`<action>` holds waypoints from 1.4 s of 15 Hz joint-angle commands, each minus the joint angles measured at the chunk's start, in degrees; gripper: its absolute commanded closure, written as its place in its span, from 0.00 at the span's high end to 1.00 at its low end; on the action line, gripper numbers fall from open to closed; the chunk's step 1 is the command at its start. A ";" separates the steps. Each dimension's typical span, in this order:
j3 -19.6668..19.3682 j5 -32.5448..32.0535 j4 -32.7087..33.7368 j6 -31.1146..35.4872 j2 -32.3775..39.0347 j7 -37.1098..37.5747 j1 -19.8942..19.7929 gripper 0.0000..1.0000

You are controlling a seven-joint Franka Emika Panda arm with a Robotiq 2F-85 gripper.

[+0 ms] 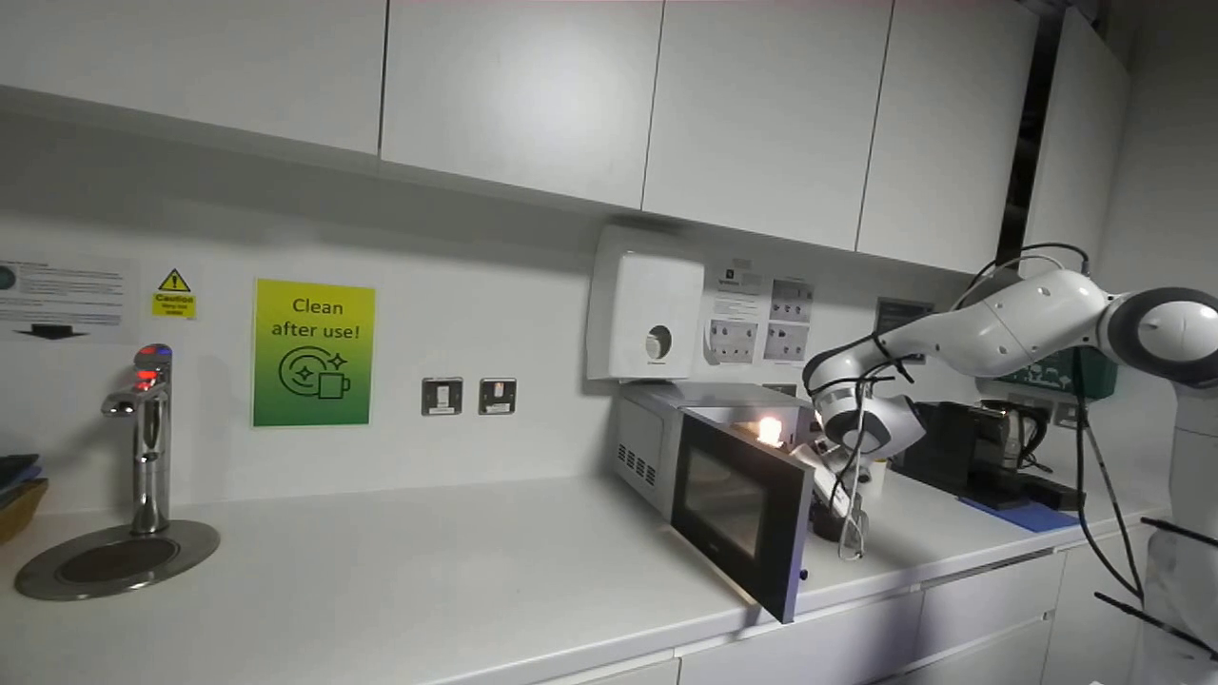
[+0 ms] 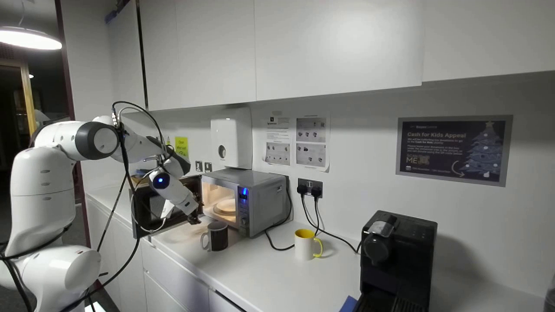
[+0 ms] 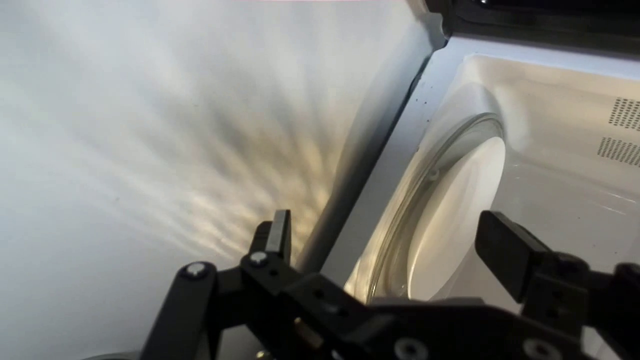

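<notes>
The claw [image 3: 385, 227] was stretched wide and held nothing. It was near the front of the microwave [image 2: 271, 203], and the microwave door [image 1: 733, 499] hung open. In the lit-up inside, a white dish [image 3: 457, 220] sat on the round glass tray [image 3: 466, 142]. A dark mug [image 2: 218, 237] stood on the counter [image 2: 260, 273] near the microwave's front, and a white mug [image 2: 304, 248] with a yellow inside and handle stood farther along.
</notes>
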 commanded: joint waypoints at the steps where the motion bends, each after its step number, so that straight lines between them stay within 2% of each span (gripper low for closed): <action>1: 1.12 -4.62 -5.96 1.60 -6.24 0.47 -0.41 1.00; 12: -1.11 -20.38 -14.89 1.75 -11.87 1.35 1.05 1.00; 21: -5.24 -33.59 -16.68 -0.76 -16.17 1.95 0.30 1.00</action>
